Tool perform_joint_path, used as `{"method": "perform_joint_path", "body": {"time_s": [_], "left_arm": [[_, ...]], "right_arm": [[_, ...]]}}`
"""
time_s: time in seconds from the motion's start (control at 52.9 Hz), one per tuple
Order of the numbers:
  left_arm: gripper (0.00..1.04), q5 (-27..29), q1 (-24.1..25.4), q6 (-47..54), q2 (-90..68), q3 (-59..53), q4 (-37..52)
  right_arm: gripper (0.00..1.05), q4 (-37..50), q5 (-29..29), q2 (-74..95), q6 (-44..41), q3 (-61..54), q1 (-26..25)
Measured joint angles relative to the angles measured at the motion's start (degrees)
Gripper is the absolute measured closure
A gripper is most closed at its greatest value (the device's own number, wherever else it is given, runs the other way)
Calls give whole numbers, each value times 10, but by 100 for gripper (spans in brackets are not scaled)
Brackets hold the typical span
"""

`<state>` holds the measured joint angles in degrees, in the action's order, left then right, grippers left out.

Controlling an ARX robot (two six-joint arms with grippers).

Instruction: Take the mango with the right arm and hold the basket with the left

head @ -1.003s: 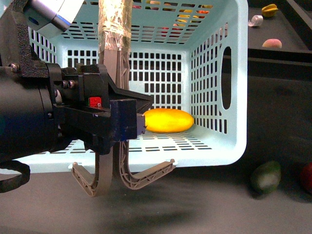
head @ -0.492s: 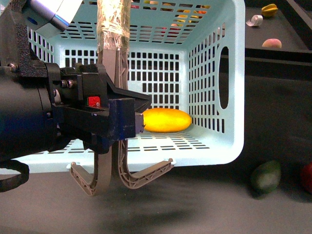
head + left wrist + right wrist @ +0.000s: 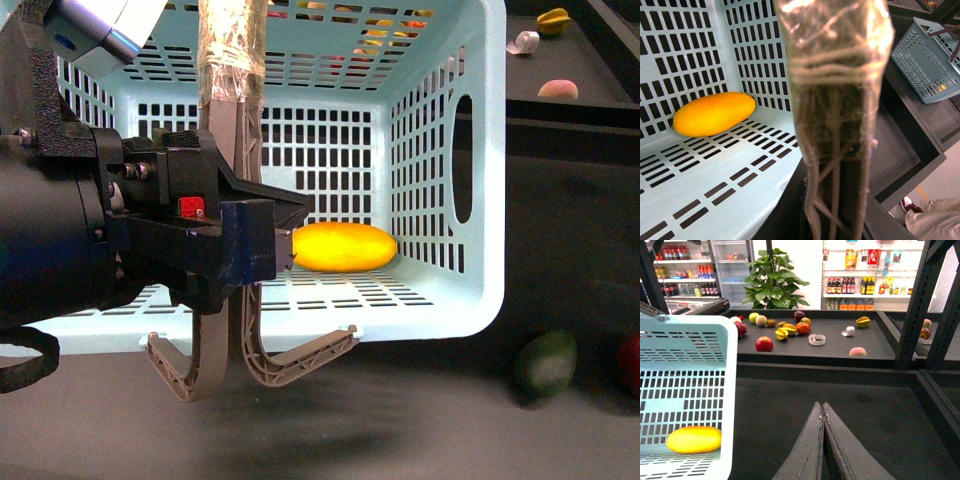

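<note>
At the far left of the front view the bulky black left arm (image 3: 50,230) reaches in. Its left gripper (image 3: 262,240), with blue jaw parts, is clamped on the grey-brown handle (image 3: 232,50) of the basket (image 3: 490,200). The handle's upper part is wrapped in clear tape, and 2 curved handle ends hang below the gripper. The light blue basket has its open mouth toward the robot, its lower edge just above the dark table (image 3: 400,440). Inside it, just right of the gripper, the yellow mango (image 3: 345,247) lies lengthwise on the lower slotted panel, close against the far panel and nearer the right wall with its oval hand hole. Further right, outside the basket, a dull green fruit (image 3: 546,362) rests on the table, with a red fruit (image 3: 630,365) beside it at the picture's edge. The right gripper (image 3: 823,440) shows only in its own wrist view: its 2 dark grey fingers are pressed together with nothing between them, well apart from the mango and beside the basket's outer wall.
</note>
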<state>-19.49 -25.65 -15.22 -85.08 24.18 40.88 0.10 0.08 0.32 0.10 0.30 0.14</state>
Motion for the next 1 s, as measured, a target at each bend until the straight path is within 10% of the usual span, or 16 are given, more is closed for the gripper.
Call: {"method": "perform_joint_path", "body": {"time_s": [0.378, 0.7, 1.003], "left_arm": [[94, 0, 0, 0, 0, 0, 0], [94, 3, 0, 10, -42, -4, 97], [94, 159, 47, -110, -162, 147, 130]], "right_arm": [[102, 0, 0, 0, -1, 0, 0], [49, 0, 0, 0, -1, 0, 0], [6, 0, -1, -1, 0, 0, 0]]}}
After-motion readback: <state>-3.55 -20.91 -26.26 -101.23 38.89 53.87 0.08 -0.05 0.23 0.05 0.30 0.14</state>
